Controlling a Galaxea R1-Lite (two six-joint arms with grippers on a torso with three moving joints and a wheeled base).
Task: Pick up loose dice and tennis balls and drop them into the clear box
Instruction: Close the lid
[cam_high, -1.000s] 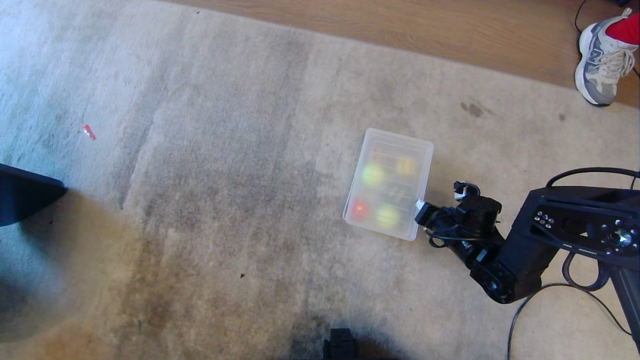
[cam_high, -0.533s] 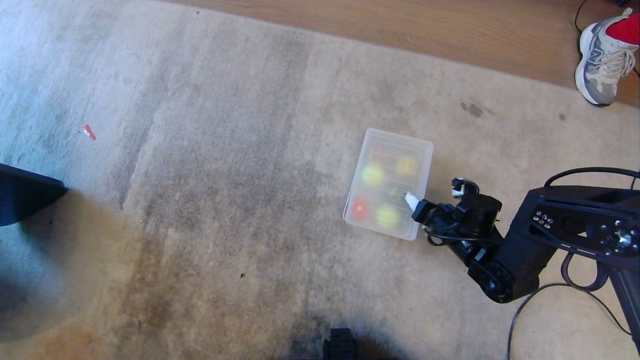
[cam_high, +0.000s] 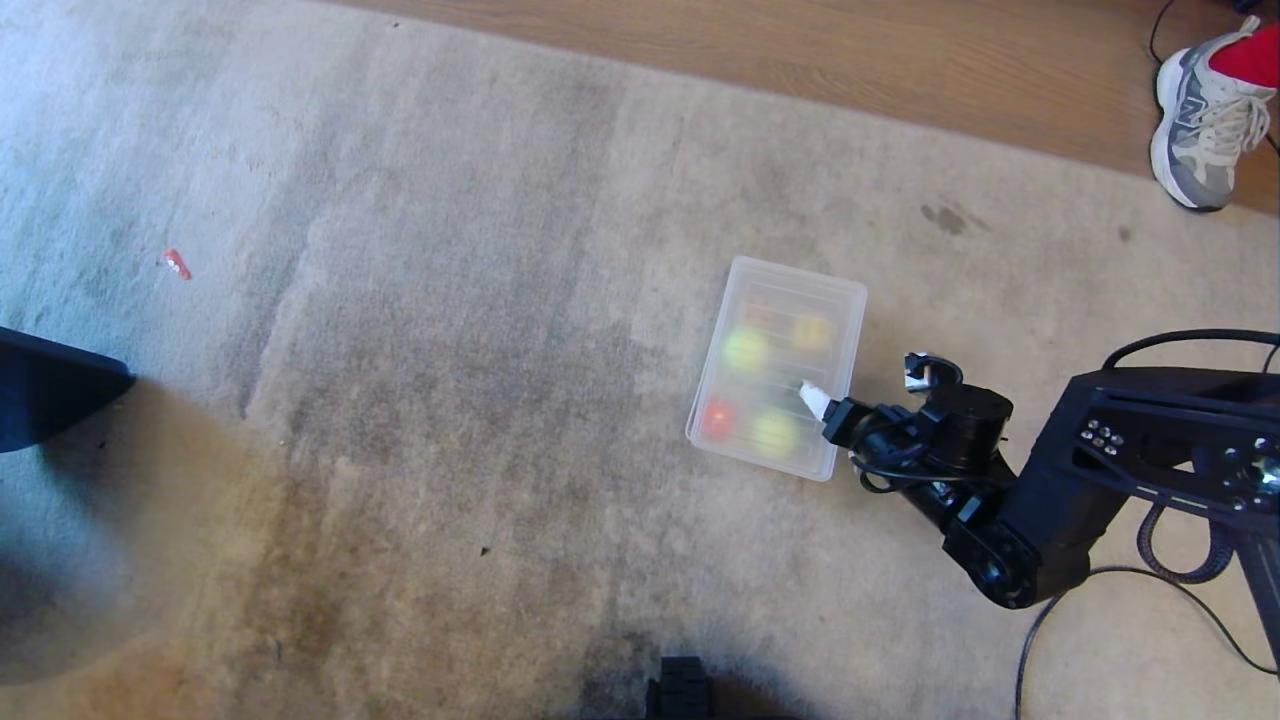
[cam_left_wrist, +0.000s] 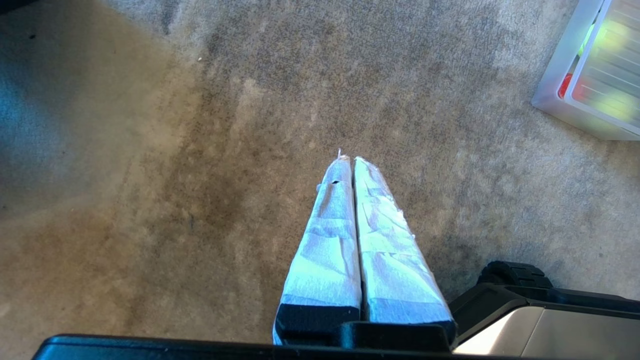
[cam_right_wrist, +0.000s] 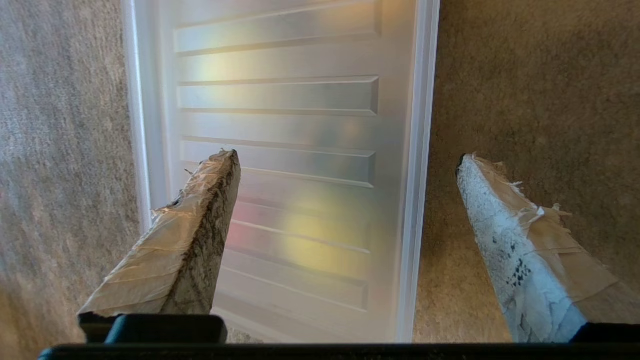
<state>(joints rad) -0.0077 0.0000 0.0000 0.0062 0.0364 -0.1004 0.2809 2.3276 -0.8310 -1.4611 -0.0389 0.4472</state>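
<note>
As my right gripper (cam_right_wrist: 346, 155) springs from a narrow pinch to a wide spread, it holds nothing. One taped finger (cam_right_wrist: 200, 225) now hangs over the ribbed lid (cam_right_wrist: 280, 95), which sits on the clear box (cam_high: 748, 275). The other finger hangs just outside the box's long rim, above bare carpet (cam_high: 450, 350). A second ago my fingertip sat pinched at that same rim. I judge this a release, the lid let go and left lying flat on the box.

Through the lid, blurred colours show what is already inside the box. Two yellow-green tennis balls (cam_high: 745, 349) lie there, one near the box's middle and one at its near end. A red die (cam_high: 717, 415) sits beside the nearer ball, and a yellow die (cam_high: 812, 331) sits towards the far end. I cannot make out the dark green and beige dice under the ribbing.

No loose ball or die lies on the carpet around the box. A small red scrap (cam_high: 176, 263) rests well apart from it. By my reckoning the gathering is done or very nearly so, and what is left is to draw my arm clear without nudging the lid.

Well apart from the box, my left gripper (cam_left_wrist: 352, 162) is parked with its fingers pressed together. A person's shoe (cam_high: 1205, 120) stands on the wooden floor beyond the box's far end.
</note>
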